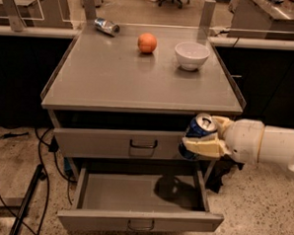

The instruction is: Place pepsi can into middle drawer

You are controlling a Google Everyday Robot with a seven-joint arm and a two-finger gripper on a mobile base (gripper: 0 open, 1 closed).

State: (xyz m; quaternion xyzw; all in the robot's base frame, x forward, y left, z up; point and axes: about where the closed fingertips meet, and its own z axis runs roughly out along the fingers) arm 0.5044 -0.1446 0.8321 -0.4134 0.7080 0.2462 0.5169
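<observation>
Grasping the pepsi can, the gripper hangs over the open middle drawer, beside the upper drawer.

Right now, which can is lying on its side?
The silvery can at the back left of the tabletop lies on its side. The pepsi can is held top-up in the gripper above the open middle drawer.

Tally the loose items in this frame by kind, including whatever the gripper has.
Cans: 2 (pepsi can clamped in the gripper over the open middle drawer; silvery can lying on the cabinet top)
Orange: 1
Bowl: 1
Total: 4
</observation>
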